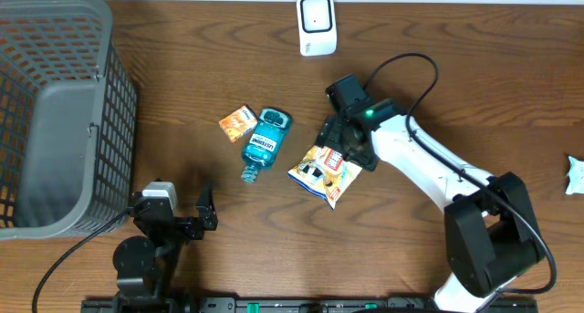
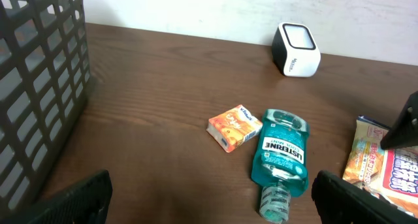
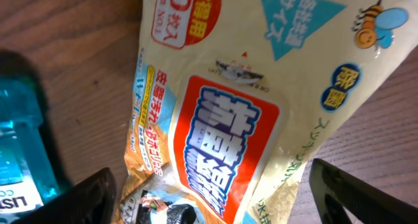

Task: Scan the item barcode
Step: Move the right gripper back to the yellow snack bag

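We count three items in the middle of the brown wooden table (image 1: pixel 182 67): one small orange cardboard box (image 1: pixel 238 123), one blue plastic mouthwash bottle (image 1: pixel 265 144) lying on its side, and one flat yellow-orange printed pouch (image 1: pixel 327 172). There is also one grey plastic mesh basket (image 1: pixel 119 121) at the left edge, one white barcode scanner (image 1: pixel 317 25) at the far edge, and one small pale packet (image 1: pixel 575 174) cut off by the right edge. Open wood lies between the items and the scanner. The right gripper (image 1: pixel 345 141) hangs over the upper end of the pouch, its fingers apart with the pouch below them. The left gripper (image 2: pixel 209 208) stands wide apart near the front edge, holding nothing.
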You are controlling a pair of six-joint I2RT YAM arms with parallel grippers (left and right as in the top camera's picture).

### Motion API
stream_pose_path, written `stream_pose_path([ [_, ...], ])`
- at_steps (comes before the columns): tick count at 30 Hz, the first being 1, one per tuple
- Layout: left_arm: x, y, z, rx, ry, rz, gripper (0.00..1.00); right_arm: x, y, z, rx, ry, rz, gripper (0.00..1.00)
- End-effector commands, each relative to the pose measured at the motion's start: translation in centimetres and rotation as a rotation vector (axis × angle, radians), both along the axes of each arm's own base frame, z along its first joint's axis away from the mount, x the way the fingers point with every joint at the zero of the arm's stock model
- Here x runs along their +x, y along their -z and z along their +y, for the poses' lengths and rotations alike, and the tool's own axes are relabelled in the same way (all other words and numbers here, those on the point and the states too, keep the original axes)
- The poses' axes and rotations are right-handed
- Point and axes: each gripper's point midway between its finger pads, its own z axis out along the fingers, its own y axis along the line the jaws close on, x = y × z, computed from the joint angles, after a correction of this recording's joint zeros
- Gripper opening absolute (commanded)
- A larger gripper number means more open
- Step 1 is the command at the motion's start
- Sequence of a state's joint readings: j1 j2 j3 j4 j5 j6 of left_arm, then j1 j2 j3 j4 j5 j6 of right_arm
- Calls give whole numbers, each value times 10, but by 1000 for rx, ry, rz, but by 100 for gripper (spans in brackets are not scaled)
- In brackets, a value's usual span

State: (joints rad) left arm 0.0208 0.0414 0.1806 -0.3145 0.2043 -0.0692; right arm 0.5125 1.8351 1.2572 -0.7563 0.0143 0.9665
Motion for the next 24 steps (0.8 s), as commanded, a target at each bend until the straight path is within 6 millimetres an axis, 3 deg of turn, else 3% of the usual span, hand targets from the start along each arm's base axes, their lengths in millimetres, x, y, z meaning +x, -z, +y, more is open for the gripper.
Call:
stream_pose_path([
  [1,-1,-7,0,18,7,-19,98,1,22,-3,-62,37,20,92],
  [6,-1,-7,0,18,7,-19,98,-1,57,2,-63,30,78,79],
  [10,-1,-7,0,18,7,-19,98,-5,74,0,-83,44,115,35],
  [15,-1,-7,0,18,7,-19,98,-5,73,0,-80,45,114,1],
  [24,-1,-7,0,18,7,-19,98,-11,55,21,148,-35,194,1],
])
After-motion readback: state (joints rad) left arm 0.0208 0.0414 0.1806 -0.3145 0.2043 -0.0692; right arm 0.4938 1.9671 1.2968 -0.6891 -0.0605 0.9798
